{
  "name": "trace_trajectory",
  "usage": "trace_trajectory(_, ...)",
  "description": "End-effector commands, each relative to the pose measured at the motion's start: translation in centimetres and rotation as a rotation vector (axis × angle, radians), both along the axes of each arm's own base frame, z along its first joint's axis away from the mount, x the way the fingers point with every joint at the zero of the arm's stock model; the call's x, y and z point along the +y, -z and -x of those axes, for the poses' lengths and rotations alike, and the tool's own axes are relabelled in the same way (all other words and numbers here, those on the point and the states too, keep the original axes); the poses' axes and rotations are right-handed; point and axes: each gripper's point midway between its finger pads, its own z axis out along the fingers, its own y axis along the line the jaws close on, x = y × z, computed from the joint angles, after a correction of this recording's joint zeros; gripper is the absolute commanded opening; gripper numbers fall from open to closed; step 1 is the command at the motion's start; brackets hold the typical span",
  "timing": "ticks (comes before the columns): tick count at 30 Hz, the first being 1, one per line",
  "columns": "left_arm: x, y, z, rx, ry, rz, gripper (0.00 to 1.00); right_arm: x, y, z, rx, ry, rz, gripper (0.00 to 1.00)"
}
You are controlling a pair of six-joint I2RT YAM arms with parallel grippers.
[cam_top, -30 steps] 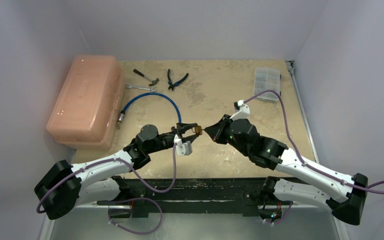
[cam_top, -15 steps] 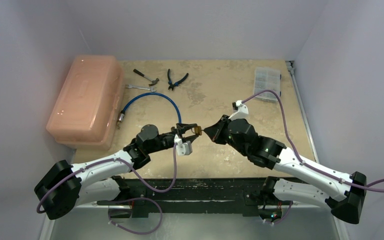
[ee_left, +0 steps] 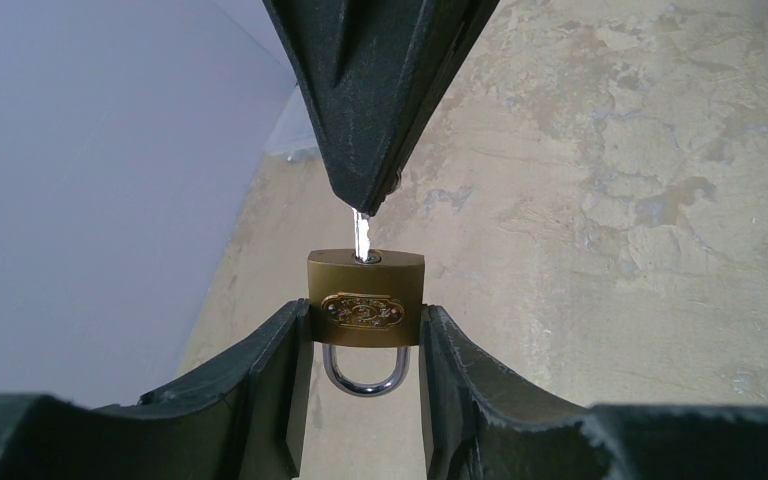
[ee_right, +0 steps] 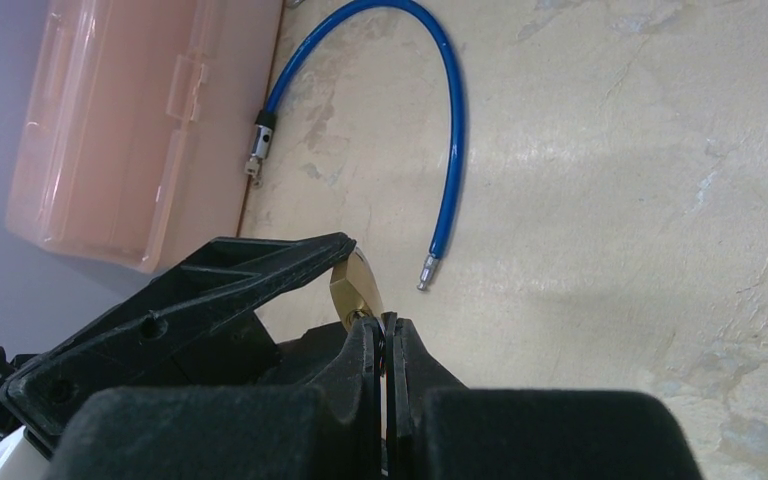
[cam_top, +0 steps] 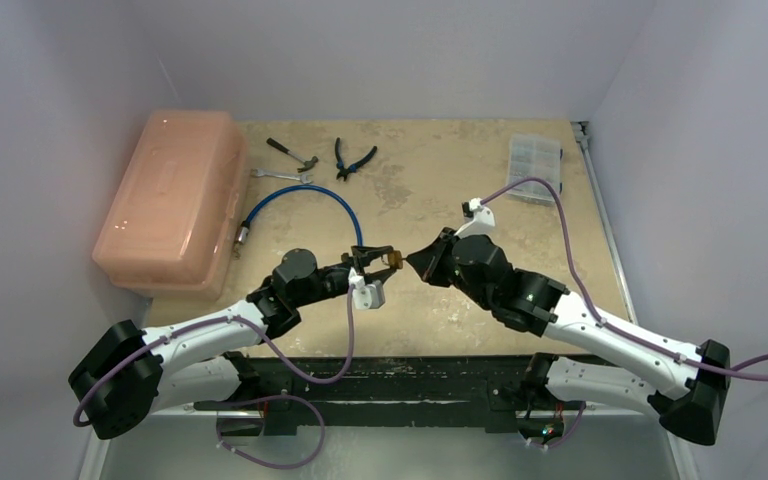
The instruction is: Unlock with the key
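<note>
A small brass padlock (ee_left: 365, 300) is clamped by its sides between my left gripper's (ee_left: 365, 312) two fingers, held above the table. Its silver shackle (ee_left: 364, 375) points back toward the wrist and looks shut. My right gripper (ee_left: 380, 100) faces it, shut on the key. Only the key's thin silvery blade (ee_left: 362, 238) shows, sticking out of the fingertips, its tip at the keyhole in the padlock's end face. In the right wrist view the padlock (ee_right: 353, 290) sits just beyond my shut right gripper (ee_right: 387, 325). From above, both grippers (cam_top: 385, 262) (cam_top: 415, 262) meet at the padlock (cam_top: 394, 261).
A pink plastic toolbox (cam_top: 172, 200) stands at the left. A blue cable (cam_top: 305, 195) curves beside it. A wrench (cam_top: 282, 176), a small hammer (cam_top: 293, 153) and pliers (cam_top: 353, 158) lie at the back. A clear organiser box (cam_top: 534, 168) sits back right.
My right arm has edged slightly left toward the padlock. The left arm and the padlock have not moved.
</note>
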Motion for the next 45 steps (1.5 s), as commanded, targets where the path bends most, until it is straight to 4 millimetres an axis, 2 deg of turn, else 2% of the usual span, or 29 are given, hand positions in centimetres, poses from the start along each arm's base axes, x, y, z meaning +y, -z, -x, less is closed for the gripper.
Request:
trace_trajectory(1,-0.8,-3.1,-0.1,-0.051,0.028,0.066,0.00,0.6,-3.2,-1.1,-0.057,0.031,-0.064,0.00)
trace_trajectory(8,-0.9,-2.8,-0.3,-0.033,0.018,0.055,0.00,1.0,-3.3,-1.3,-0.054,0.039,-0.063,0.00)
trace_trajectory(14,-0.9,-2.5,-1.5,0.014,-0.038,0.048,0.00,1.3,-3.2,-1.5,-0.056,0.038,-0.051,0.00)
trace_trajectory(28,-1.2,-2.3,-1.4,0.034,-0.023,0.047,0.00,2.2,-3.2,-2.1,-0.064,0.036,-0.036,0.00)
trace_trajectory(45,-1.4,-2.0,-1.3,0.046,-0.016,0.037,0.00,3.5,-2.5,-1.6,-0.070,-0.013,-0.006,0.00)
